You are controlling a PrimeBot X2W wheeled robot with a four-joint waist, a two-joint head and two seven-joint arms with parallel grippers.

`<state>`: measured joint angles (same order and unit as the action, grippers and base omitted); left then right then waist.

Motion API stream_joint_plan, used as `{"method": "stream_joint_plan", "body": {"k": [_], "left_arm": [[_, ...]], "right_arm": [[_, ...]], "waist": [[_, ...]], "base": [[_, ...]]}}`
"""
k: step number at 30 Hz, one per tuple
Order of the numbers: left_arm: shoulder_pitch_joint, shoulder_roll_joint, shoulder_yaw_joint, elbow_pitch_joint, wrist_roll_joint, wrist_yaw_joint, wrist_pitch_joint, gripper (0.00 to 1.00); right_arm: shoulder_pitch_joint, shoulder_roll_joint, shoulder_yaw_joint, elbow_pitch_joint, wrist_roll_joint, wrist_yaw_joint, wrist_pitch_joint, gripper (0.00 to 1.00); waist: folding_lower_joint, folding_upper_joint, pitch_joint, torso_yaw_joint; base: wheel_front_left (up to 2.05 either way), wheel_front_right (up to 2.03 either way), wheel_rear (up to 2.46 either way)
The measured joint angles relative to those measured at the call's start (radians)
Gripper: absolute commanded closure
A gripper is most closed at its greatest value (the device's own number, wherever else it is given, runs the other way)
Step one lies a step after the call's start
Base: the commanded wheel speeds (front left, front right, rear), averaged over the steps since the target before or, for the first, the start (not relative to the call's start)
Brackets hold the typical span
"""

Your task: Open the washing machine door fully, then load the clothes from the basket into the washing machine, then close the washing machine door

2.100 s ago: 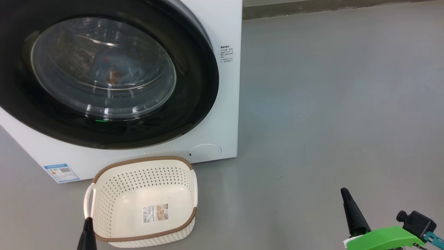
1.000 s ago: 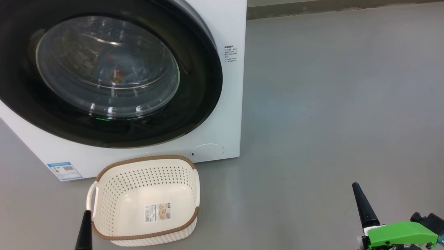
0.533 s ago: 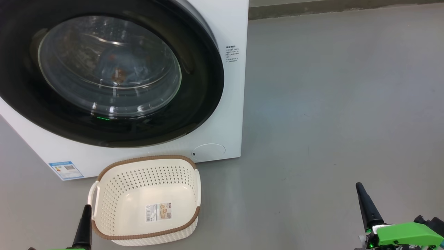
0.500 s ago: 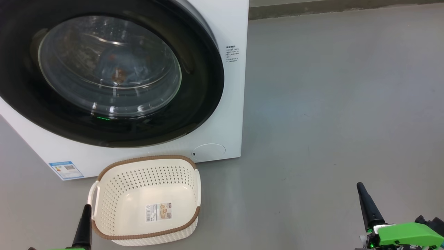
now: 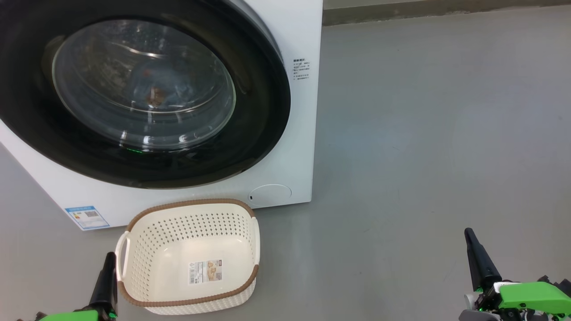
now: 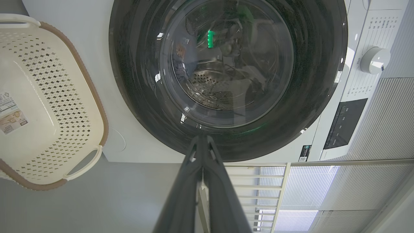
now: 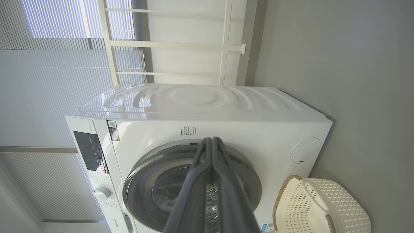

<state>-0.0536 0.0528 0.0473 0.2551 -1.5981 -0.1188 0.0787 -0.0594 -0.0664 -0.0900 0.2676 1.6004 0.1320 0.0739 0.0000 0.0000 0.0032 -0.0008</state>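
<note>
The washing machine [image 5: 303, 133] fills the upper left of the head view, and the washing machine door [image 5: 263, 111] lies closed flat against its front. Through the glass, the clothes [image 5: 154, 94] show as bluish fabric with an orange-brown patch inside the drum. The basket [image 5: 187, 204] stands on the floor before the machine with only a label sticker on its bottom. My left gripper [image 5: 109, 256] is shut and holds nothing, just left of the basket's handle. My right gripper [image 5: 467, 232] is shut and holds nothing, over bare floor far to the right. The left wrist view looks past the left gripper [image 6: 202, 137] at the door [image 6: 136, 81].
Grey floor [image 5: 424, 133] stretches to the right of the machine up to a dark skirting at the back wall. A round flap [image 5: 270, 195] and a blue sticker [image 5: 87, 217] mark the machine's lower front. A white railing [image 7: 223, 45] and blinds stand behind the machine.
The camera has turned a little, so the machine and basket sit slightly further right. Both shut grippers have risen a little in the head view. The door stays closed.
</note>
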Motion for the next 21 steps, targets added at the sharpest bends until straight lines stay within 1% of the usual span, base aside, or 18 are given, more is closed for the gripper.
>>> {"method": "stream_joint_plan", "body": {"k": [3,21], "left_arm": [[-0.003,0.0,0.004,0.005,-0.026,-0.001,0.006,1.0],[-0.004,0.0,0.011,0.005,-0.026,-0.001,0.008,1.0]], "right_arm": [[-0.008,0.0,-0.01,0.0,0.025,0.0,0.009,1.0],[-0.008,0.002,-0.018,0.0,0.03,0.0,0.012,1.0]], "waist": [[0.0,0.0,0.0,0.001],[0.0,0.0,0.0,0.001]], "base": [[0.0,0.0,0.0],[0.0,0.0,0.0]]}}
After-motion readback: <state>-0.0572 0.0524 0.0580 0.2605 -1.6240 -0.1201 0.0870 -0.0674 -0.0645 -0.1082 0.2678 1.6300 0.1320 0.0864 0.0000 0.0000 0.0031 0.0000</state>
